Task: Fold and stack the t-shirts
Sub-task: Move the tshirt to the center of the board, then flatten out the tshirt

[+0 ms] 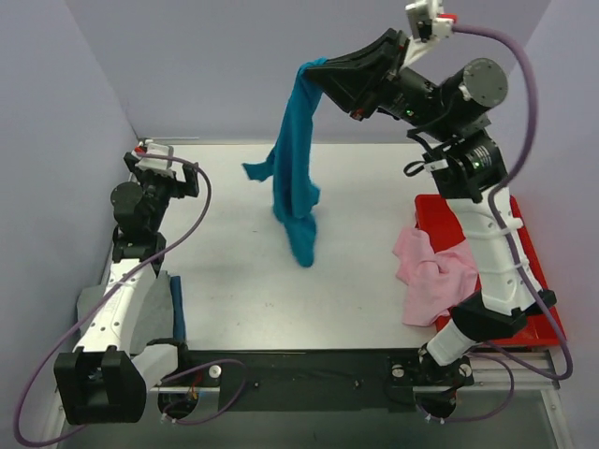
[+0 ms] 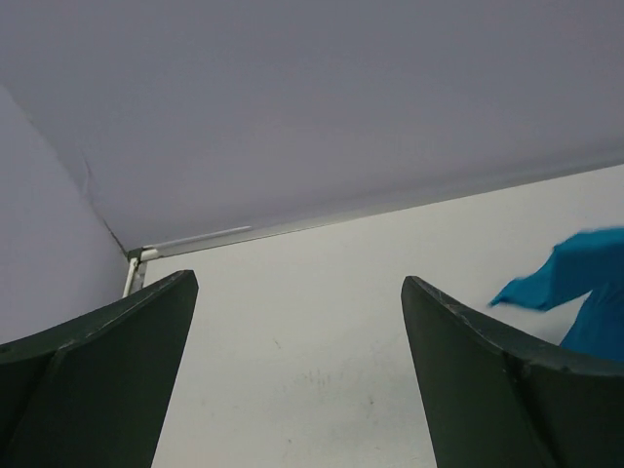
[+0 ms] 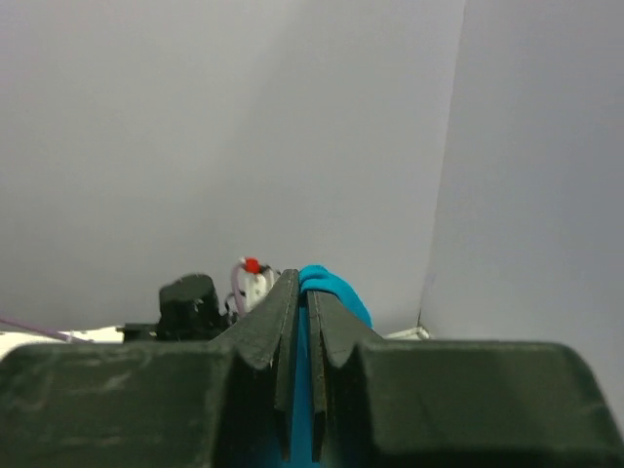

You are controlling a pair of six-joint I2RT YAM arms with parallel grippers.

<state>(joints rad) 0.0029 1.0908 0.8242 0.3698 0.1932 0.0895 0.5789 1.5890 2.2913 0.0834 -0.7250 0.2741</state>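
Observation:
The teal-blue t-shirt [image 1: 295, 168] hangs in a long bunch from my right gripper [image 1: 320, 77], which is raised high over the back of the table and shut on the shirt's top edge. Its lower end touches the table. In the right wrist view the teal cloth [image 3: 331, 288] shows pinched between the closed fingers. The pale pink t-shirt [image 1: 430, 273] lies crumpled, half on the red tray and half on the table. A light grey t-shirt [image 1: 140, 313] lies under my left arm at the near left. My left gripper [image 1: 159, 173] is open at the far left, empty; a teal sleeve [image 2: 575, 283] shows at the right of its view.
The red plastic tray [image 1: 524, 253] sits at the right edge of the white table [image 1: 225, 271], beside the right arm's base. Grey walls close the back and both sides. A black rail runs along the near edge.

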